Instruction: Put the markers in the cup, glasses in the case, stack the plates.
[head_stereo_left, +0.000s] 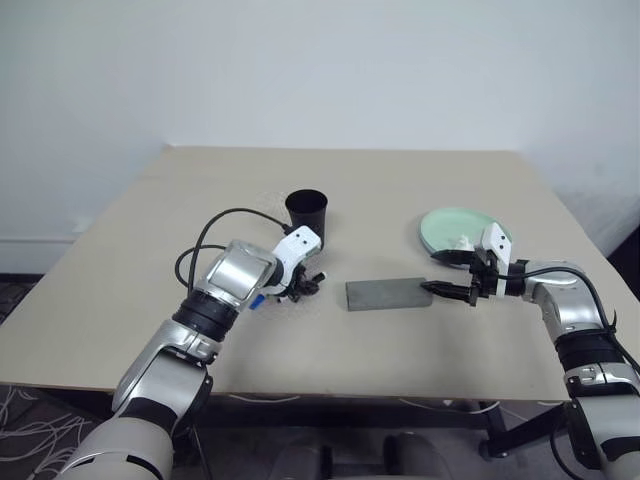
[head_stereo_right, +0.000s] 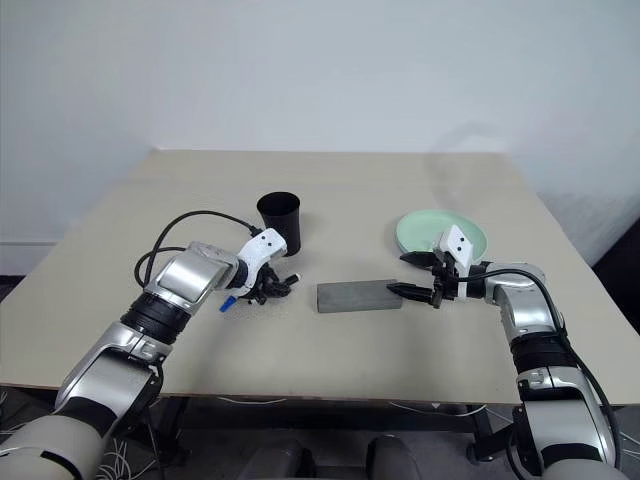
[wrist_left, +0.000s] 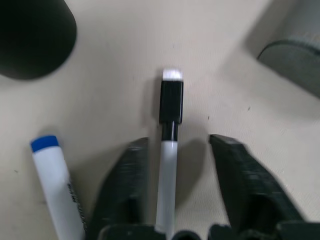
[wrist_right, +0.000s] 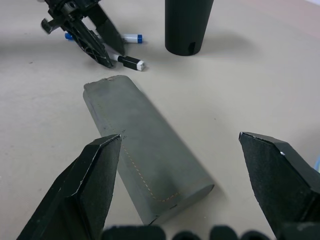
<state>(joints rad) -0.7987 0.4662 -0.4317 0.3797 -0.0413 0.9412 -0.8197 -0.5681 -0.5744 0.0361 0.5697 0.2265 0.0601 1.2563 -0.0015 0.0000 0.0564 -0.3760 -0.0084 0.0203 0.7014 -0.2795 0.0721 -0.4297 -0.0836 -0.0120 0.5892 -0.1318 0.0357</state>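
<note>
The left pincer (wrist_left: 172, 187) points down at the counter (head_stereo_left: 150, 260) with its two black fingers (wrist_left: 125, 185) spread a little on either side of a marker (wrist_left: 169, 150). This marker has a black cap and a white body, and it lies flat between the fingers with a gap on each side, so nothing is pinched. Just beside it, outside the fingers, lies a second marker (wrist_left: 52, 180) with a white body and a blue end. The black cup (head_stereo_left: 307, 215) stands upright near them, a little farther back on the counter.

The right pincer (wrist_right: 192, 185) is spread wide and holds nothing. It points nearly level toward the near end of the grey case (wrist_right: 145, 160), which lies shut and flat on the counter between the two arms. One finger (wrist_right: 80, 195) sits to one side of the case's end and the other well to the other side; whether either touches the case I cannot tell.

Behind the right pincer rests a pale green plate (head_stereo_right: 425, 228), with an arm part hiding its near edge. Whether a second plate lies with it is hard to tell.
</note>
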